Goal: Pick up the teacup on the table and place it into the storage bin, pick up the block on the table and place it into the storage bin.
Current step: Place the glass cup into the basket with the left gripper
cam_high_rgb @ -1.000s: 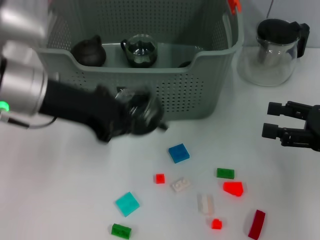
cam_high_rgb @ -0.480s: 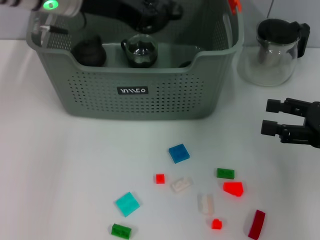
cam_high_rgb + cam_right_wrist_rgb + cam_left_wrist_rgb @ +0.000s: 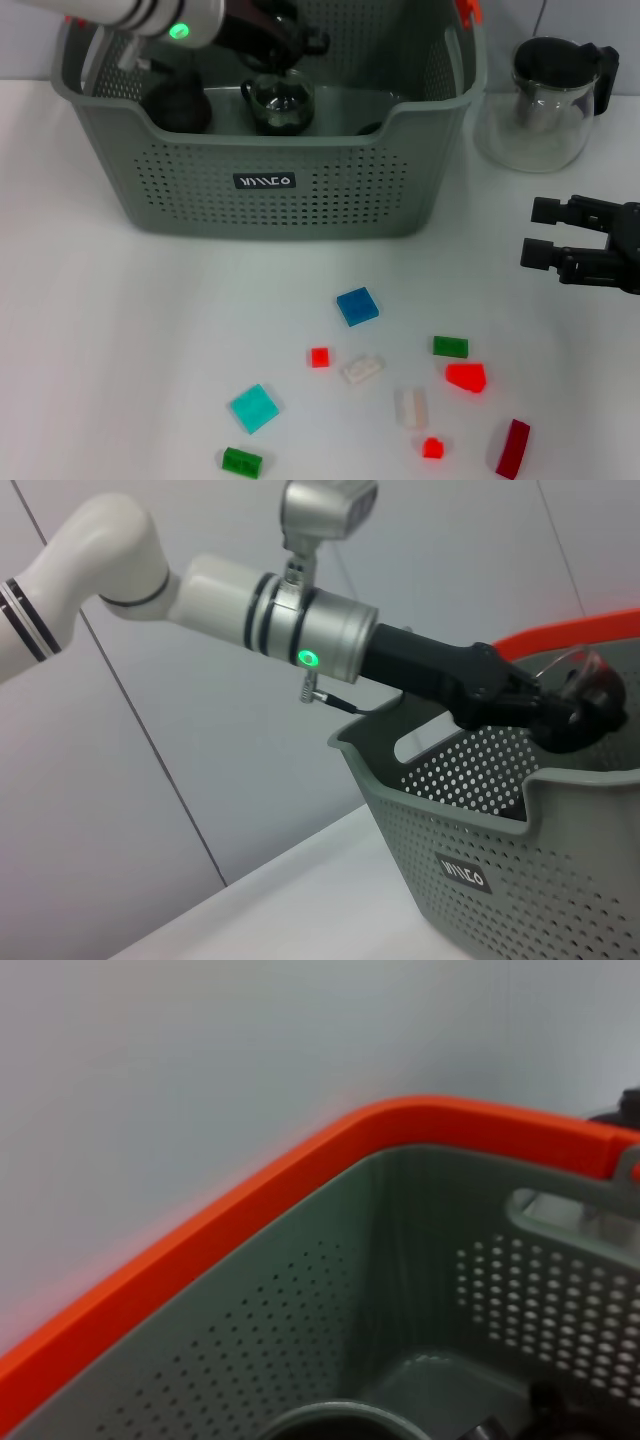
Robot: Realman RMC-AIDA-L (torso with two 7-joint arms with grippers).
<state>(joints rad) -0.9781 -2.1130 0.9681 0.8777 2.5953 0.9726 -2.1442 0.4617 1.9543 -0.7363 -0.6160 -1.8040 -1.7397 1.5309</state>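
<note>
1. White worktop (image 3: 120,330): bears the bin, a pitcher and scattered blocks.
2. Large grey-green perforated plastic storage bin (image 3: 300,190): stands at the far middle of the worktop, black label with white lettering on its near wall, red-orange clip at its far right corner. Inside sit a dark round teapot (image 3: 178,103) and a clear glass teapot (image 3: 280,100), side by side.
3. Left arm, white and silver with a green light: reaches over the bin from the left. Its black left gripper (image 3: 285,40) hangs above the glass teapot, within the bin's rim. In the right wrist view its fingers (image 3: 585,705) are closed around a small clear teacup (image 3: 570,675) held over the bin.
4. Clear glass pitcher with black lid (image 3: 550,100): stands just right of the bin.
5. Black right gripper (image 3: 552,238): rests low at the right edge, well apart from the bin, fingers spread wide and holding nothing.
6. Small plastic blocks, on the worktop in front of the bin: blue square block (image 3: 357,306), cyan square block (image 3: 254,408), dark red bar (image 3: 513,448), red wedge (image 3: 466,377), two green bricks (image 3: 451,347) (image 3: 242,462), two whitish pieces (image 3: 362,369) (image 3: 410,407), two small red cubes (image 3: 319,357) (image 3: 432,448).
</note>
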